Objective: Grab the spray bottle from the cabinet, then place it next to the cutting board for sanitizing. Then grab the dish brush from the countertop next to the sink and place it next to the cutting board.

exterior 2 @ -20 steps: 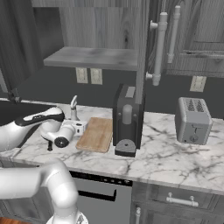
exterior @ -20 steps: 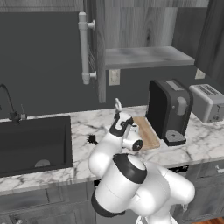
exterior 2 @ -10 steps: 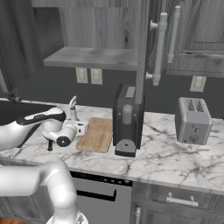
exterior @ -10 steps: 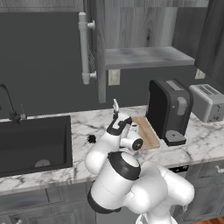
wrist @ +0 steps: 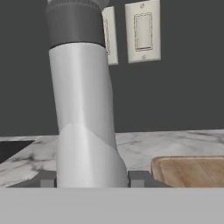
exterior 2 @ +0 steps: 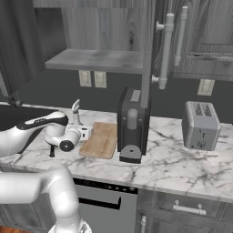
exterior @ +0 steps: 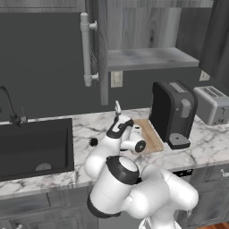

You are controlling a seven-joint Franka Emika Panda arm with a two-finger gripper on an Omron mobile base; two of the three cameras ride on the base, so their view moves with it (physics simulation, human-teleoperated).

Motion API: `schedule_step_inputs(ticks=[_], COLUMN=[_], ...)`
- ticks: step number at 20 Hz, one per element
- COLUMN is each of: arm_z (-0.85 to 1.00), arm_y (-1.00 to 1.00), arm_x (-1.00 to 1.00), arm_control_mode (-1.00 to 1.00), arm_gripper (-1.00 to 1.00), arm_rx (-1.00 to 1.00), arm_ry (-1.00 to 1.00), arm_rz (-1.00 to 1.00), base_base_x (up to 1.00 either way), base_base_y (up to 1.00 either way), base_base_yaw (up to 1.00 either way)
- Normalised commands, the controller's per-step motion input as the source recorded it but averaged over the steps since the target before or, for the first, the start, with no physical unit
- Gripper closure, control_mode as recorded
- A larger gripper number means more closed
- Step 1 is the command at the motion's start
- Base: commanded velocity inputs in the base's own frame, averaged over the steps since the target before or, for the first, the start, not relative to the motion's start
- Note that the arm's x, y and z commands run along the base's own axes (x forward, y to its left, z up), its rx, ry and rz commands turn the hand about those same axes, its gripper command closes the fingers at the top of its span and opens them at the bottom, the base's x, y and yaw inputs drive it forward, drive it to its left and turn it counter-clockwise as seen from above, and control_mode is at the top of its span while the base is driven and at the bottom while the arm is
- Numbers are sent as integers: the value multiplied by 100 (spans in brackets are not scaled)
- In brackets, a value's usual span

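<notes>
Bottle stands upright between the jaws, long axis vertical, base at or just above the bench; contact with the marble cannot be told. Finger tips show on either side of its lower body, close against it, so the jaws read as clamped on the bottle. In the right base view the nozzle rises just above the gripper, which sits low at the board's left edge. Board lies immediately to the bottle's right in the hand view, corner near but apart from the bottle. Judgement: first placement is nearly complete; the coming move is to part the jaws and draw back level, clear of the tall body. Brush lies on the bench left of the arm, between the sink and the board, near the gripper; handle axis not readable.
</notes>
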Motion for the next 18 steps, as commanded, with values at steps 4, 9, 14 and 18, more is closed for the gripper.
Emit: schedule_step_inputs(ticks=[4, 9, 14, 18], arm_z=[-23, -25, -22, -23], arm_y=[-1, 0, -3, 0], arm_x=[-1, 0, 0, 0], arm_control_mode=[-100, -100, -100, -100], arm_gripper=[100, 100, 100, 100], arm_rx=[0, 0, 0, 0], arm_ry=[-1, 0, 0, 2], arm_rz=[0, 0, 0, 0], base_base_x=[0, 0, 0, 0], base_base_y=[0, 0, 0, 0], base_base_yaw=[0, 0, 0, 0])
